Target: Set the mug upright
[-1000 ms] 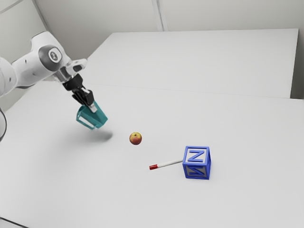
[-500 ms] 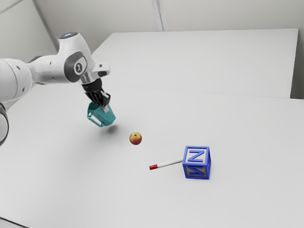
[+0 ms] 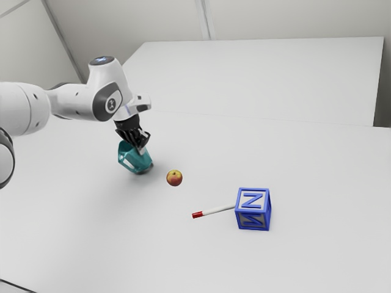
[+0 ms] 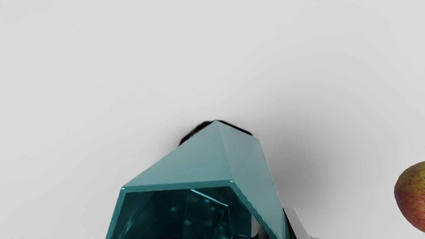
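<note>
Near the apple [image 3: 174,178], the gripper [image 3: 141,150] pinches the mug [image 3: 134,160] by its wall. It leans; righting and release remain.

The wrist view's edges cut off part of the mug [image 4: 206,159] and the apple [image 4: 411,199]. The mug partly hides the fingers [image 3: 142,149]. The exterior view's left edge crops the arm [image 3: 15,108]; whether the marker [image 3: 217,211] touches the letter block [image 3: 253,209] is unclear.
</note>
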You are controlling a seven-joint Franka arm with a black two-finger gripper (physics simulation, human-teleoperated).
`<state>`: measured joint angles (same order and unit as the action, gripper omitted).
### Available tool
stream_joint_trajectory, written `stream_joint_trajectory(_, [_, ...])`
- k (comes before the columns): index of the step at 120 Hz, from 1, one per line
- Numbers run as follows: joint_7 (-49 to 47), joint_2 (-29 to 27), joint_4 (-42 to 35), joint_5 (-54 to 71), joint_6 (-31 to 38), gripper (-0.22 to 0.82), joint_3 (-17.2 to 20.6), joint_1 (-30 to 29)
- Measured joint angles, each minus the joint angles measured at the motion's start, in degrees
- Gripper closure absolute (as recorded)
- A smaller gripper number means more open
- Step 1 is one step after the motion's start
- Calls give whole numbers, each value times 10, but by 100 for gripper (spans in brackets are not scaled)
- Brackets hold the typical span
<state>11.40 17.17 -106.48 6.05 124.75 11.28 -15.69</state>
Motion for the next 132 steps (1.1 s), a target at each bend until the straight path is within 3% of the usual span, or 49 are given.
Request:
stream_joint_trajectory(21, [-12,-1,0,-4,1,33,2,0])
stream_joint_trajectory(44, [-22,-33,0,-5,-11,13,8,0])
stream_joint_trajectory(95, [-32,-155,101,-59,-188,2,25,2])
stream_joint_trajectory(132, [-35,-165,102,-76,-238,0,24,13])
